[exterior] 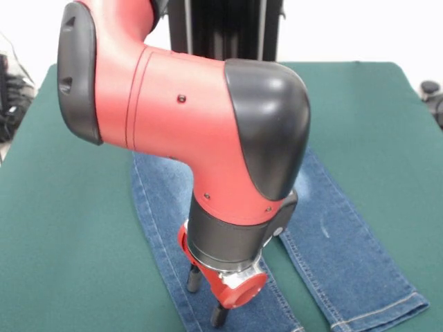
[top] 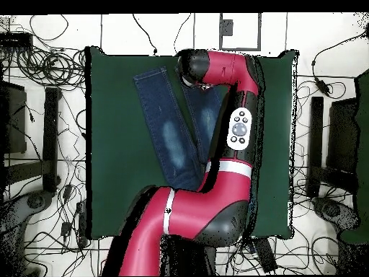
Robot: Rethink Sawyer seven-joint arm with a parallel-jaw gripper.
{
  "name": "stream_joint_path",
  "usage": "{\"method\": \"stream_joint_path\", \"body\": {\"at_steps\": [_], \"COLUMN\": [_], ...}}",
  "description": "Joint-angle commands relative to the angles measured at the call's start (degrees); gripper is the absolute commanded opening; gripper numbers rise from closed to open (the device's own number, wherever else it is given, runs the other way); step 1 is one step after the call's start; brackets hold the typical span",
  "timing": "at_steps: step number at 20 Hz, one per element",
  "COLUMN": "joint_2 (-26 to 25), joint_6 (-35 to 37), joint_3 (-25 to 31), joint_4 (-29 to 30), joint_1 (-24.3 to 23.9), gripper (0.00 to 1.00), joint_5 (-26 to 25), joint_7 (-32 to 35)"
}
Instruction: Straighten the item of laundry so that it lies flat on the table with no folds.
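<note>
The blue denim jeans (exterior: 332, 235) lie on the dark green table (exterior: 62, 228) with the two legs spread in a V. One hem shows at the bottom right; the waist is hidden behind my arm. In the overhead view the jeans (top: 164, 126) run from the table's middle toward the far edge, with faded patches on the legs. My gripper (exterior: 207, 297) points down at the left leg near the bottom edge. Its two dark fingers (exterior: 196, 279) stand apart with nothing between them. In the overhead view the wrist covers the gripper.
My red arm (exterior: 208, 117) fills the middle of the front view, and the black pedestal (exterior: 221, 28) stands behind it. In the overhead view, cables (top: 43, 65) and dark equipment (top: 339, 144) lie on the floor around the table (top: 115, 159).
</note>
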State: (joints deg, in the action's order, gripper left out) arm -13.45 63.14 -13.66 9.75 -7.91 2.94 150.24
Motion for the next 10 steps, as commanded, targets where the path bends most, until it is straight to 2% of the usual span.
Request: {"method": "stream_joint_path", "body": {"at_steps": [1,10], "joint_2": [-10.46,-12.67], "joint_6": [6.55,4.99], "joint_3": [0.48,-0.34], "joint_4": [-3.17,-4.88], "joint_1": [3.07,3.05], "gripper": [1.0,1.0], "joint_5": [2.0,4.39], "joint_7": [7.94,7.62]}}
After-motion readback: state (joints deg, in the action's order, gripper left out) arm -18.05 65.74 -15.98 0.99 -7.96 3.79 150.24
